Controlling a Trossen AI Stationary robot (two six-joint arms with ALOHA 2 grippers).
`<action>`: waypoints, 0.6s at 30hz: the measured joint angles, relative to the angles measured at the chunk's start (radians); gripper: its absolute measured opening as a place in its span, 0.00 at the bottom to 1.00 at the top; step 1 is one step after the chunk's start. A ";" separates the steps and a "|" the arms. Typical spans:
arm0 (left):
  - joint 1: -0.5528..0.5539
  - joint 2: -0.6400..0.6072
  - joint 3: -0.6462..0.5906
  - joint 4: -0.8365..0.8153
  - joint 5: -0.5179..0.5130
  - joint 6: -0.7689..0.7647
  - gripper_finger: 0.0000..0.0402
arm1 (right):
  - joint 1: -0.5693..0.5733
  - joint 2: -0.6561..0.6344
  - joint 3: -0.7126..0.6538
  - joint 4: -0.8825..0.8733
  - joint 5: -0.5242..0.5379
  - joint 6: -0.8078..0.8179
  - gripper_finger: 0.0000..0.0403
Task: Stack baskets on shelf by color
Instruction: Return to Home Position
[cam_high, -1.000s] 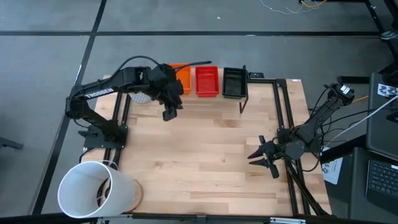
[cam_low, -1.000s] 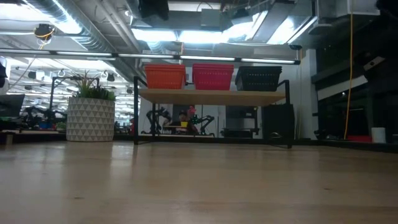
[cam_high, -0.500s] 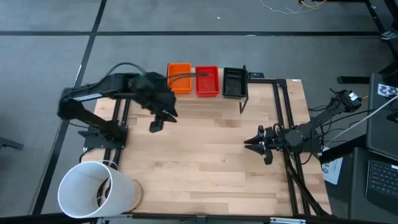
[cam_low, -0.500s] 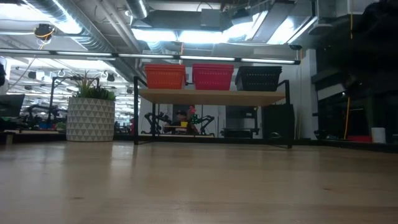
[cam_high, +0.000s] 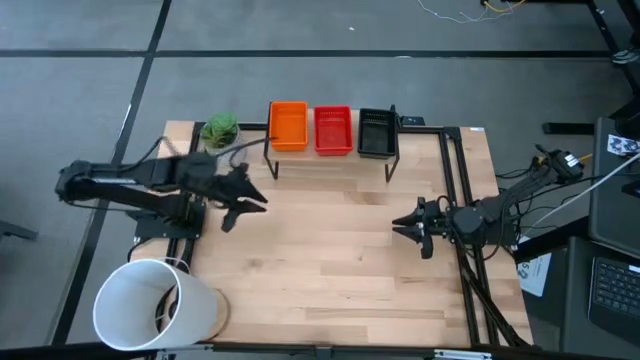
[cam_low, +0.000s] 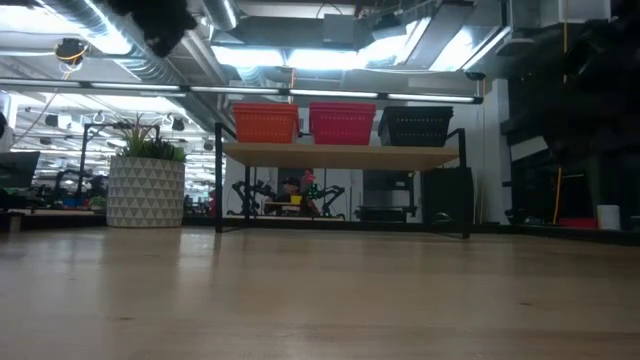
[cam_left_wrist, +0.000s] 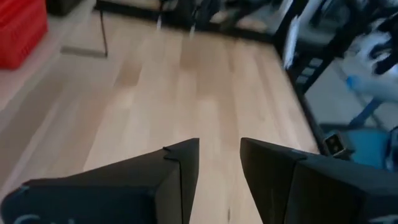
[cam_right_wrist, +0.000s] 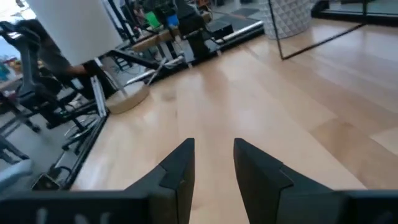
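Three baskets sit side by side on the shelf (cam_high: 330, 158) at the table's far edge: orange (cam_high: 288, 127), red (cam_high: 333, 131) and black (cam_high: 376, 133). In the low view the orange (cam_low: 265, 123), red (cam_low: 342, 122) and black (cam_low: 415, 126) baskets rest by their bottoms on the plank (cam_low: 340, 155). My left gripper (cam_high: 243, 208) hovers open over the table's left part, near side of the shelf, with nothing between its fingers (cam_left_wrist: 219, 162). My right gripper (cam_high: 408, 228) hangs open and empty at the right (cam_right_wrist: 213, 162).
A large white bucket (cam_high: 150, 305) lies at the near left corner. A potted plant (cam_high: 220, 130) stands left of the shelf, at the far left. Bare wooden tabletop (cam_high: 330, 250) stretches between the two grippers.
My left gripper has drawn back from the orange basket on the shelf toward the table's left and near side, sinking as the arm folded in; the plant now shows. My right gripper has shifted slightly toward the far edge and turned to point at the table's left.
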 joint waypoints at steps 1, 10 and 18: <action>-0.010 -0.039 -0.056 0.049 -0.011 -0.005 0.27 | -0.007 -0.004 0.000 -0.013 0.000 0.000 0.27; -0.099 -0.285 -0.447 0.375 -0.079 -0.018 0.27 | -0.085 -0.056 0.000 -0.030 0.000 0.000 0.27; -0.125 -0.397 -0.675 0.701 -0.068 0.006 0.27 | -0.131 -0.082 0.000 -0.043 0.001 0.000 0.27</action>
